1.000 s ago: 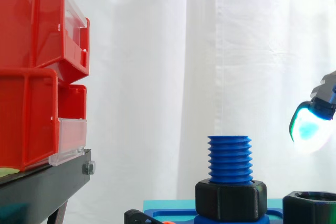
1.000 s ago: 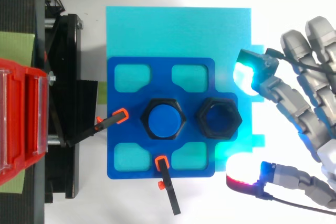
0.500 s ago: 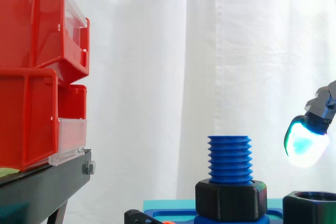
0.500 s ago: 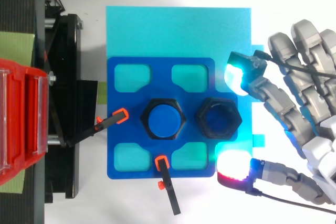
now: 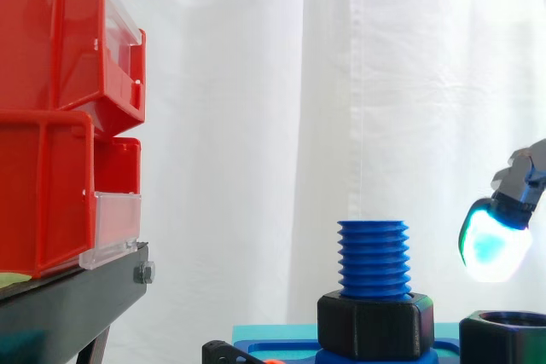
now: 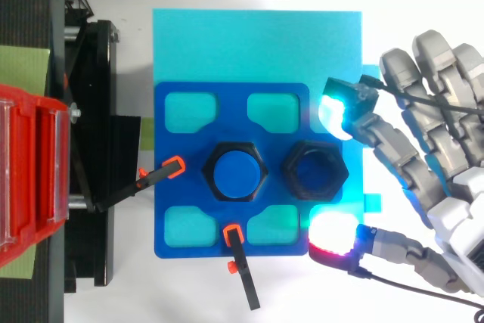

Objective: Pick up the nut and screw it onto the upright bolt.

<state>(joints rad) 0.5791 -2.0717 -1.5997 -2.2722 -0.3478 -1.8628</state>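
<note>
A blue threaded bolt (image 5: 373, 257) stands upright on a blue fixture plate (image 6: 181, 187), with a black nut around its base (image 6: 238, 170). A second, loose black nut (image 6: 314, 169) sits on the plate just right of the bolt; its edge also shows at the lower right of the side view, nut (image 5: 508, 337). My hand (image 6: 446, 194) hovers to the right of this nut, open, fingers spread. A cyan-glowing fingertip (image 6: 335, 113) is above the nut's far side and a red-white glowing fingertip (image 6: 335, 236) at its near side. Nothing is held.
The plate lies on a cyan mat (image 6: 257, 43). Two black clamps with orange tips (image 6: 172, 166) (image 6: 234, 234) hold the plate at its left and front. Red bins (image 5: 60, 117) on a black stand (image 5: 68, 304) rise at the left.
My hand has shifted left toward the loose nut and sunk lower. Its glowing fingertips now sit higher than the nut, off its far and near sides.
</note>
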